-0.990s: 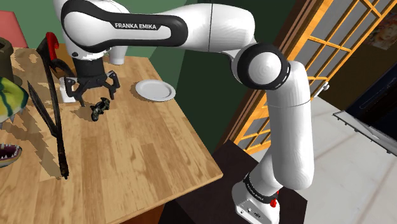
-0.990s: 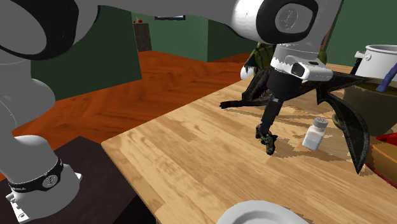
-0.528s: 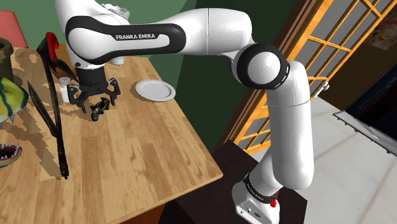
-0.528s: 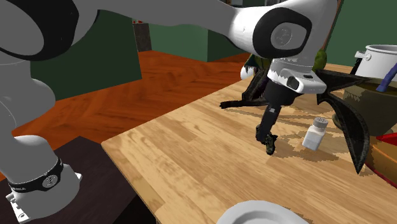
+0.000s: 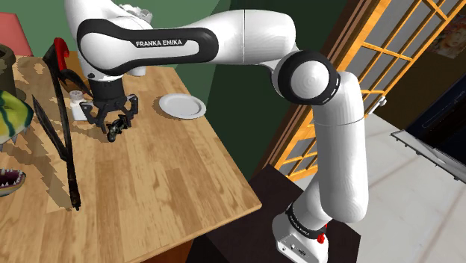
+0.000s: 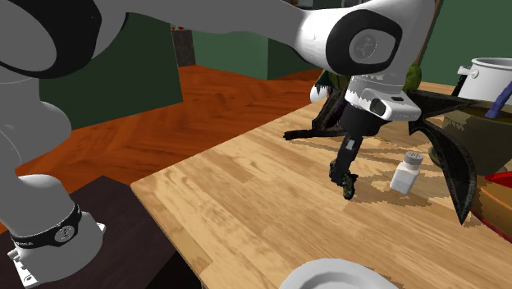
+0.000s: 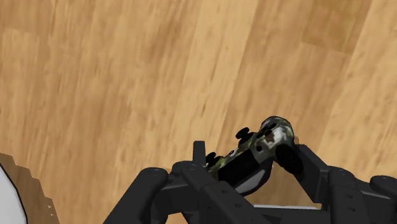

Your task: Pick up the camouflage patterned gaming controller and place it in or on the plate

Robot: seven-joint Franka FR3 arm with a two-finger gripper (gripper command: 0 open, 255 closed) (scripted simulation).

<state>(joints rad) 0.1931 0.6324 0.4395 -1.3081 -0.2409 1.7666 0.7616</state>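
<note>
The camouflage controller (image 7: 261, 147), small and green-black, lies on the wooden table (image 5: 149, 194). It sits between my black gripper's (image 7: 245, 159) fingers, which press on its two ends. In the shoulder view the gripper (image 5: 113, 123) stands low over the controller (image 5: 114, 132), just left of the white plate (image 5: 181, 105) near the table's far edge. In the second exterior view the controller (image 6: 349, 185) touches the table under the gripper (image 6: 345, 169). The plate's rim (image 6: 336, 275) shows at that view's bottom edge.
A white salt shaker (image 6: 408, 171) stands close beside the gripper. A long black winged figure (image 5: 63, 142) stretches along the shoulder view's left. A grey pot (image 6: 492, 78) stands behind it. The table's edge (image 5: 224, 161) drops off on the shoulder view's right.
The gripper came down over the controller during the last second, and its fingers drew in from wide apart to the controller's ends. The controller has stayed on the table.
</note>
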